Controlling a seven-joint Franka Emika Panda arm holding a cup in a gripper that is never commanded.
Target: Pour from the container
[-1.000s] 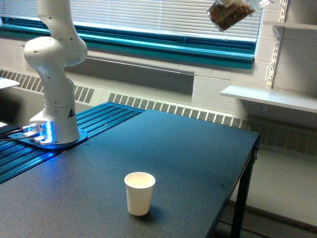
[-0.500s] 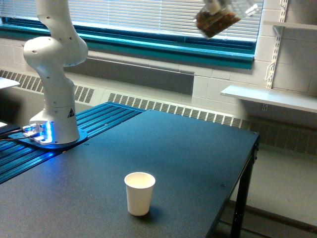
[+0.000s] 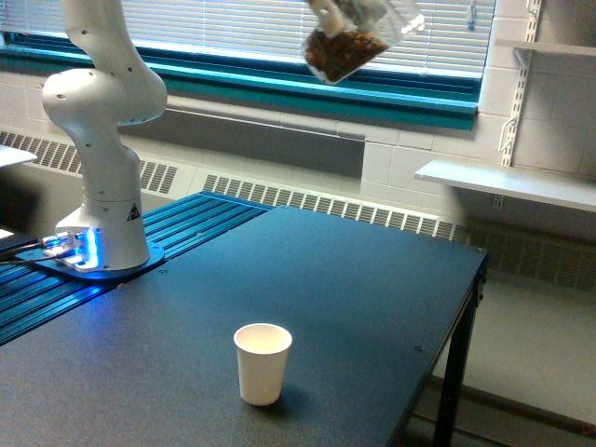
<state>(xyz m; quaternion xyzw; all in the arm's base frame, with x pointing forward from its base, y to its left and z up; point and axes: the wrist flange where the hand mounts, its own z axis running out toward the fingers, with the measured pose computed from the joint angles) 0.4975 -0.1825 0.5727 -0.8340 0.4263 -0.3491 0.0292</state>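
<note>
Container (image 3: 352, 42) tilted at top edge, brown chunks inside, hand (image 3: 328, 9) mostly cropped, grip unreadable, paper cup (image 3: 262, 362) upright on table (image 3: 372, 279).

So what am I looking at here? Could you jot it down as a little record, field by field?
robot: white arm, base at the exterior view's left on a blue slatted surface
held item: clear cup, high near the top edge, tilted
cup contents: brown chunky pieces, none falling
gripper: mostly out of frame, grip not visible
target: white paper cup, upright on the dark table, looks empty
alignment: clear cup sits up and to the exterior view's right of the paper cup
background: window blinds, wall shelf
</note>
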